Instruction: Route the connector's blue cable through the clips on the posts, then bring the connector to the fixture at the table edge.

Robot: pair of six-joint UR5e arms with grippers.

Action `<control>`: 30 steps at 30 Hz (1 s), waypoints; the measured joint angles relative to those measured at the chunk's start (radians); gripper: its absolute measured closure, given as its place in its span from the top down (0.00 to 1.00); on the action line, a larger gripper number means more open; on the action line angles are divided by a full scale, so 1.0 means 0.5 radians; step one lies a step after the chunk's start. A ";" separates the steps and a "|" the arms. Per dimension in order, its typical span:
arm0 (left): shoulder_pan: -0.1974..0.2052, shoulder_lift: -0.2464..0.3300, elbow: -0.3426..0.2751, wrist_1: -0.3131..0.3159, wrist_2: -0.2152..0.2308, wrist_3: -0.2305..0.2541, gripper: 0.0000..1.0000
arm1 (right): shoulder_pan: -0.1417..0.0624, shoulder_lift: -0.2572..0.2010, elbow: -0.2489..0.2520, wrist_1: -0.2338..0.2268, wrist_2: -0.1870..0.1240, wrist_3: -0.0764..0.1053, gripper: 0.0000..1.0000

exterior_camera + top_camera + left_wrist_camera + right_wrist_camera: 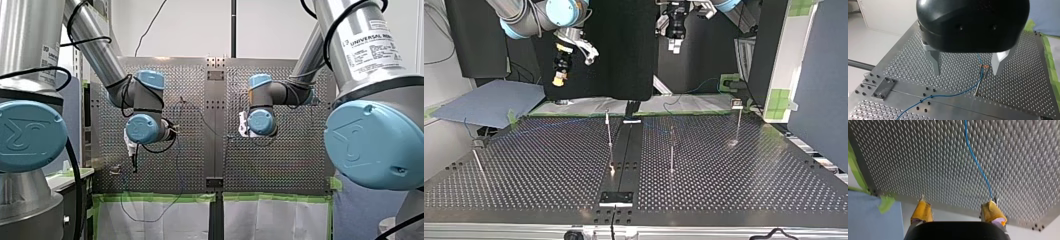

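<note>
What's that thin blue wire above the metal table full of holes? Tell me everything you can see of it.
The blue cable is a thin, flexible-looking strand held up above the perforated table. In the left wrist view it curves across the plate, then climbs beside a slim post to the clip at its top. My left gripper hangs open above it, not touching.

The front view looks from behind and above, my left arm (95, 50) at 9 o'clock, my right arm (360, 45) at 3, over the tabletop (280, 160). The top view faces back, angled down, from across it. Both wrist views, close above, share the blue cable (958, 93).
</note>
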 joint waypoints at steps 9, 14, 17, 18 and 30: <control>0.020 0.000 -0.001 0.002 -0.004 0.004 1.00 | 0.147 0.000 0.073 -0.120 -0.118 -0.010 1.00; 0.023 0.000 -0.001 0.022 -0.008 0.005 1.00 | 0.235 0.001 0.074 -0.132 -0.132 -0.006 1.00; 0.023 0.000 -0.001 0.026 -0.008 0.002 1.00 | 0.286 0.001 0.078 -0.129 -0.136 -0.002 1.00; 0.024 0.000 -0.001 0.027 -0.009 0.000 1.00 | 0.302 0.001 0.079 -0.127 -0.137 -0.001 1.00; 0.024 0.000 -0.002 0.043 -0.012 -0.022 1.00 | 0.460 0.000 0.081 -0.116 -0.137 -0.011 1.00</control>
